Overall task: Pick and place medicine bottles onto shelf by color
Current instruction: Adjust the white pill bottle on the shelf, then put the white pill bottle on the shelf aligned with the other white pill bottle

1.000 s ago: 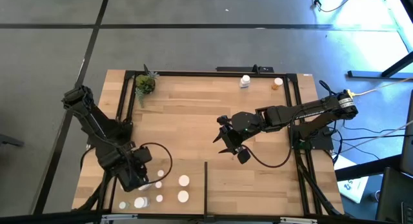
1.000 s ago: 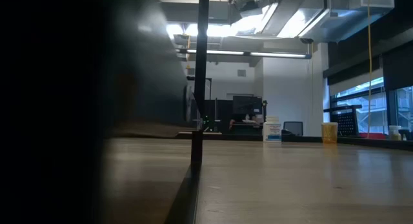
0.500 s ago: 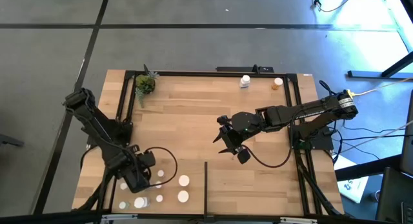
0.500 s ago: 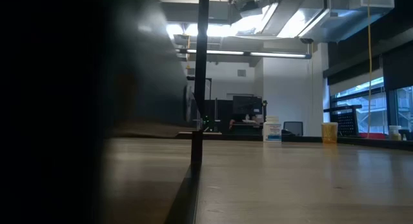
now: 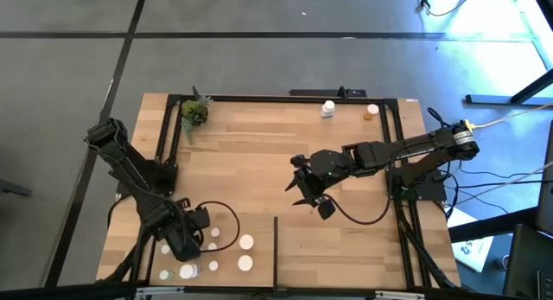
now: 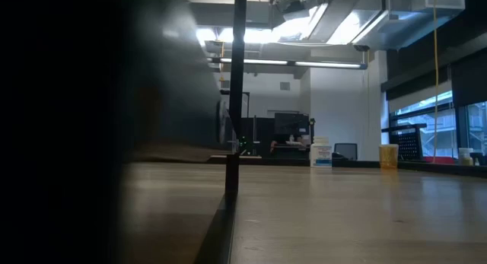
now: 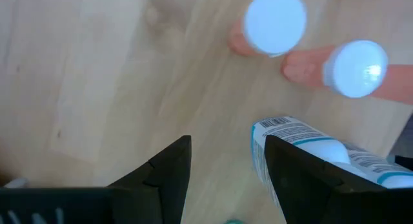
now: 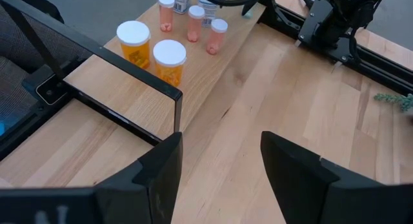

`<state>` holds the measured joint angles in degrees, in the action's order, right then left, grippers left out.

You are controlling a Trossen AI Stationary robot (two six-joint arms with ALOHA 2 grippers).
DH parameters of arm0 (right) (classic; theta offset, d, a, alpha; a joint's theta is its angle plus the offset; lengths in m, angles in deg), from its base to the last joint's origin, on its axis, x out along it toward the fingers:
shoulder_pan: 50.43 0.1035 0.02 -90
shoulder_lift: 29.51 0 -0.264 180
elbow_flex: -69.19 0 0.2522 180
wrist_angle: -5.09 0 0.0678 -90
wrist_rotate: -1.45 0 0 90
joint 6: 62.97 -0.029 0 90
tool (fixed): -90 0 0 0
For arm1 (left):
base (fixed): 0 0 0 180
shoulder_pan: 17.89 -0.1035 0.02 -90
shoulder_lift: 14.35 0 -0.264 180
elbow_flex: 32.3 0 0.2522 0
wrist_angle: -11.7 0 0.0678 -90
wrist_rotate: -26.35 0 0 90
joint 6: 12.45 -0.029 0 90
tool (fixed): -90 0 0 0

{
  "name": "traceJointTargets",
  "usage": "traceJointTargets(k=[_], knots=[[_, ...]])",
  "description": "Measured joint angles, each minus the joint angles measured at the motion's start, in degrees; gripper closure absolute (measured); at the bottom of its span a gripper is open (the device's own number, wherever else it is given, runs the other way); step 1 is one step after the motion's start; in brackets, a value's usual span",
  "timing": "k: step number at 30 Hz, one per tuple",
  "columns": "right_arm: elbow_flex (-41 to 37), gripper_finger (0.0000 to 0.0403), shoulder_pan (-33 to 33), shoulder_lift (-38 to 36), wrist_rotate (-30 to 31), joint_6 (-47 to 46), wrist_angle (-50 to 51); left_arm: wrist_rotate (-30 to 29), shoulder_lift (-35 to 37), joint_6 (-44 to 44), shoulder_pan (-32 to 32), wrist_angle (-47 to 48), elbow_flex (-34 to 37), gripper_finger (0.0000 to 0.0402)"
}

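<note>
Shelf (image 5: 259,153) | left end effector (image 5: 188,245) open over bottles (image 7: 274,22) | right end effector (image 5: 308,194) open, empty

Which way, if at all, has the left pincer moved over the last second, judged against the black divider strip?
Yes. In the high view the left pincer has shifted slightly toward the divider strip and the near table edge, over the bottles.

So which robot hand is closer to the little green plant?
The left one, I think, though it's close. The left gripper hangs over the bottles at the near edge, below the plant. The right gripper waits mid-table, off to the plant's side.
</note>
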<state>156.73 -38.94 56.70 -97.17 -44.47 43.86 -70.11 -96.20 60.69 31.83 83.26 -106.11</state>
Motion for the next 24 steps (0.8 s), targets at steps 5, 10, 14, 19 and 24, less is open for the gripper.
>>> traceJointTargets(k=[5,10,14,19,24], knots=[[0.0,0.0191,0.0,0.0,0.0,0.0,0.0,0.5,0.0,-0.7,0.0,-0.9,0.0,0.0211],[0.0,0.0191,0.0,0.0,0.0,0.0,0.0,1.5,0.0,-3.1,0.0,-2.2,0.0,0.0211],[0.0,0.0191,0.0,0.0,0.0,0.0,0.0,1.7,0.0,-3.6,0.0,-2.5,0.0,0.0211],[0.0,0.0191,0.0,0.0,0.0,0.0,0.0,1.4,0.0,-4.8,-0.1,-2.1,0.0,0.0211],[0.0,0.0191,0.0,0.0,0.0,0.0,0.0,-1.9,1.8,-4.8,-1.1,0.5,0.0,0.0211]])
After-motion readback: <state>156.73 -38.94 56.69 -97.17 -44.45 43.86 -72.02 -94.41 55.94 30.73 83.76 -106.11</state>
